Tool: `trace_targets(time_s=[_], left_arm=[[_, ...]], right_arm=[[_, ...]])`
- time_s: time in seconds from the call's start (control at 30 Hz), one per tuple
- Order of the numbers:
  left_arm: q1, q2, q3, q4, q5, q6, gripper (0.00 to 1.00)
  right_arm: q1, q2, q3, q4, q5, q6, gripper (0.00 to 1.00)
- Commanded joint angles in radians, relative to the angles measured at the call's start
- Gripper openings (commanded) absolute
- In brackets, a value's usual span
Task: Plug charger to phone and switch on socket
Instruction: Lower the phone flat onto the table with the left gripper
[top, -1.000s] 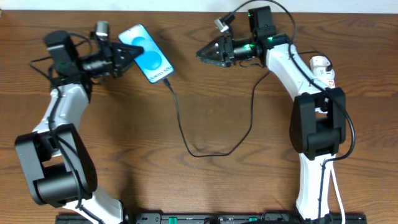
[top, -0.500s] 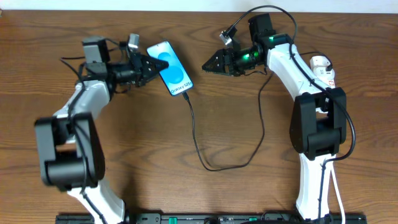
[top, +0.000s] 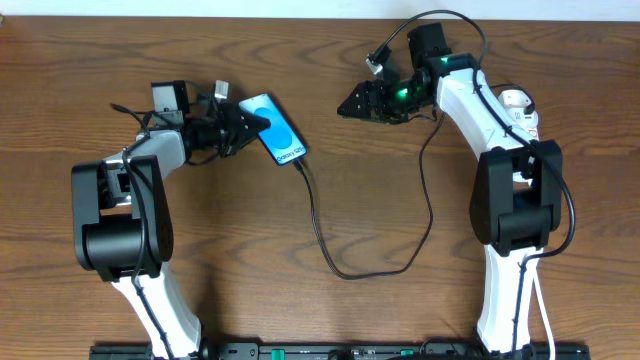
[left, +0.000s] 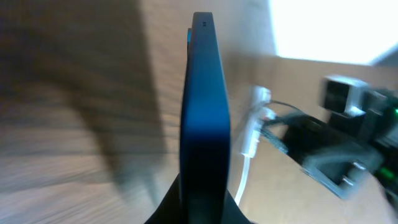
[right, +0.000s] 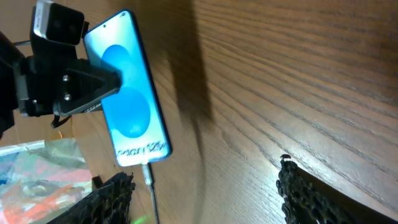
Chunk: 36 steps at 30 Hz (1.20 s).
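Overhead, the phone (top: 277, 141) is at the upper left of the table (top: 230, 270), screen showing, with the charger (top: 322, 235) plugged into its lower end. The left gripper (top: 250, 126) is clamped on the phone's edge. The right gripper (top: 350, 104) hovers nearby, spread and empty. The socket (top: 519, 107) lies far right.

Table (top: 260, 310) dark grained wood, matt; phone (top: 277, 138) screen smooth, glossy; right tool (right: 205, 175) pads (right: 305, 193) rough, knobbly black.
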Motion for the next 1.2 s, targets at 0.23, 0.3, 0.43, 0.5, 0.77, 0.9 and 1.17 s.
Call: trace_targets(time_s=[0.23,0.3,0.43,0.5,0.77,0.9,1.17], left_arm=[[-0.004,-0.002,0.007,-0.111,-0.195,0.061,0.07],[-0.005,-0.002,0.007,-0.13,-0.218,0.061,0.07],[-0.008,-0.002,0.007,-0.193,-0.275,0.061,0.07],[-0.008,-0.002,0.007,-0.223,-0.301,0.061,0.08],[-0.008,-0.002,0.007,-0.275,-0.377,0.062,0.43],[-0.008,-0.002,0.007,-0.28,-0.38,0.062,0.49],[-0.008,-0.012,0.007,-0.411,-0.54,0.061,0.72]], right_arm=[[0.001,-0.009,0.004,-0.013,0.026,-0.025,0.73],[0.002,-0.009,0.004,-0.014,0.027,-0.025,0.73],[0.003,-0.009,0.004,-0.013,0.03,-0.025,0.73],[0.003,-0.009,0.004,-0.013,0.03,-0.025,0.73],[0.003,-0.009,0.004,-0.016,0.03,-0.025,0.74],[0.003,-0.009,0.004,-0.016,0.03,-0.025,0.75],[0.003,-0.009,0.004,-0.014,0.031,-0.028,0.76]])
